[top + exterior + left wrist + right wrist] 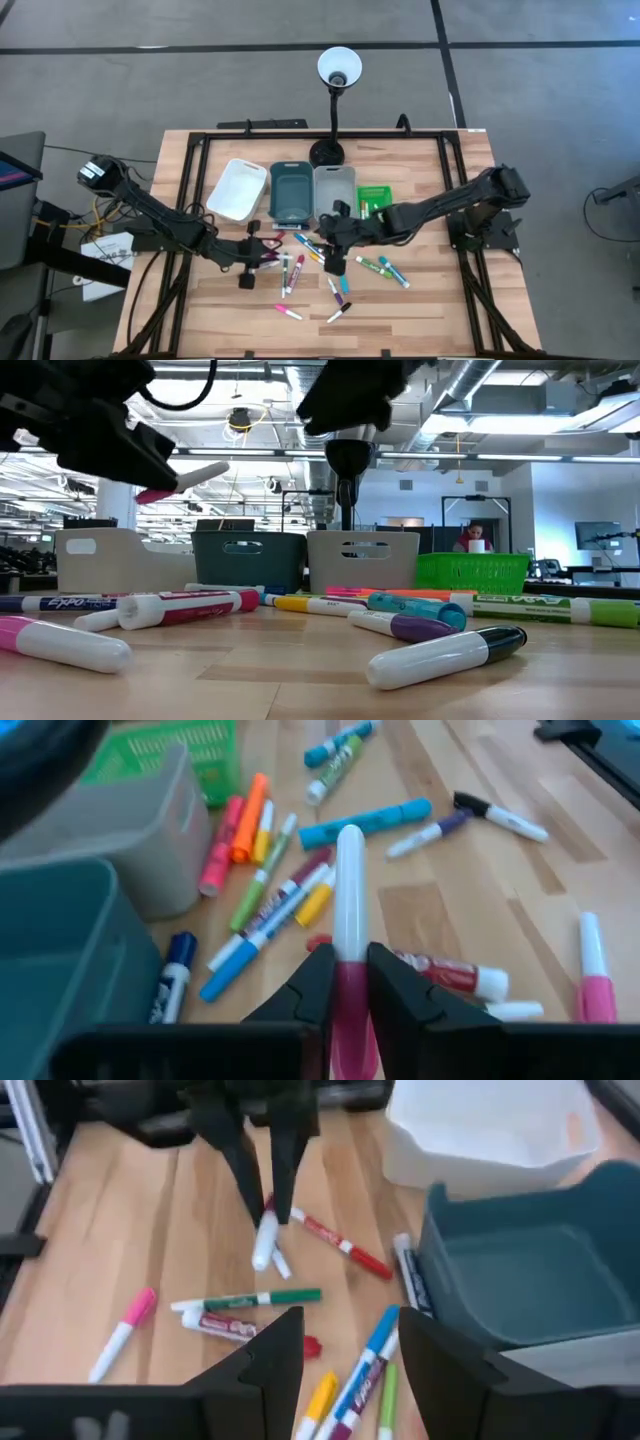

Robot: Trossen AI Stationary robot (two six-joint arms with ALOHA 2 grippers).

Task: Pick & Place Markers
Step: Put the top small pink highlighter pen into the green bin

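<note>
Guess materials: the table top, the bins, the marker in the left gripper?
Table top: wood, visible grain and plank seams, satin. Bins: likely moulded plastic, matte, smooth walls with handle cutouts. Marker in left gripper: probably glossy plastic, white barrel with a highlight, pink cap.

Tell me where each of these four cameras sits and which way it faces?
High view: overhead, straight down; table, both arms, left end effector, right end effector.
Low view: at tabletop height, level across markers toward trays and room; arms enter from above.
Left wrist view: on left arm, past its fingers shut on a pink marker.
Right wrist view: on right arm, past its open fingers, facing the left end effector.
Shared: both wrist views and low view show that held marker.
</note>
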